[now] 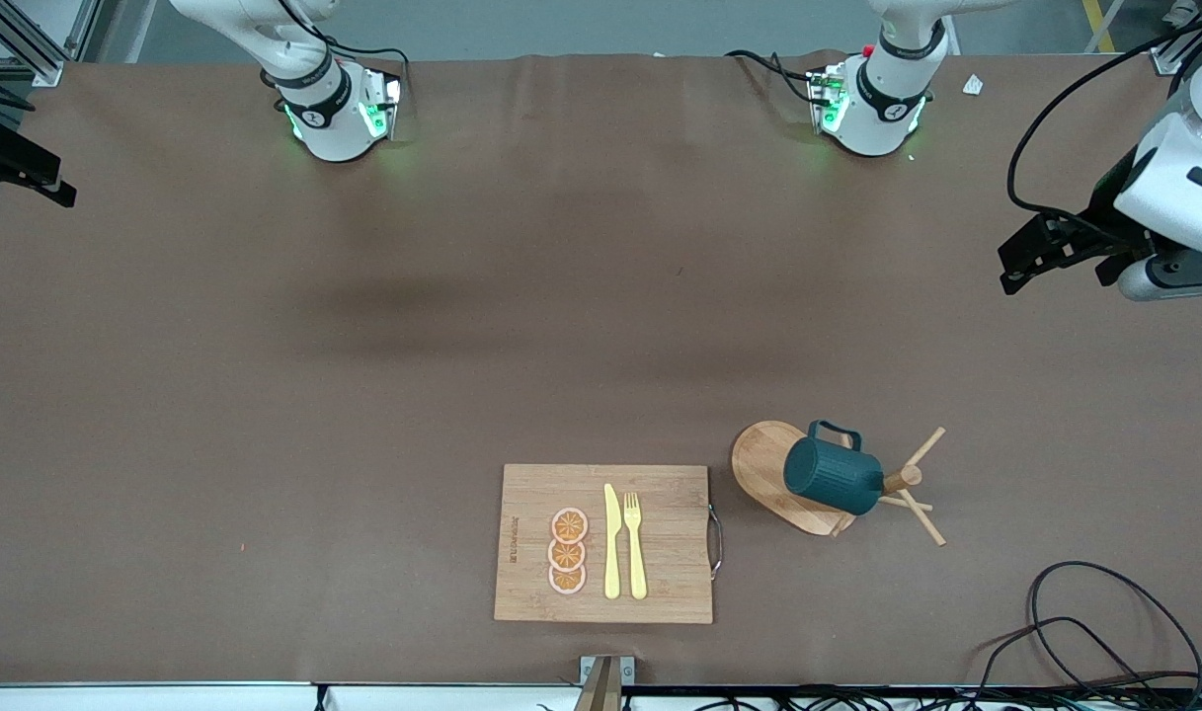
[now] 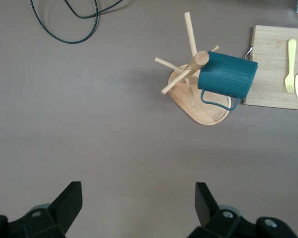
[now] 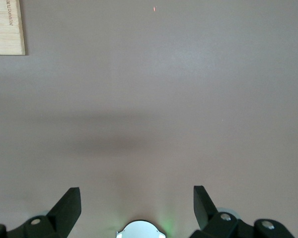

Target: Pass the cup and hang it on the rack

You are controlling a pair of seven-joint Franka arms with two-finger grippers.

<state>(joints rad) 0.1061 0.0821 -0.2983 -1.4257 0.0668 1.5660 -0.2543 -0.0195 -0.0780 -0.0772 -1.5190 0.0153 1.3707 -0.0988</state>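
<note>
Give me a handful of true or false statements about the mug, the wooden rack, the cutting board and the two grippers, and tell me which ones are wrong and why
1. The dark teal ribbed cup hangs on the light wooden peg rack. True.
2. The left gripper is shut on the cup. False: it is open and empty, up above bare table near the left arm's end.
3. A yellow plastic knife and yellow plastic fork lie side by side on the rectangular wooden cutting board. True.
4. The rack stands on the board. False: it stands on the brown table beside the board, toward the left arm's end.
5. The right gripper is open, holding nothing. True.
</note>
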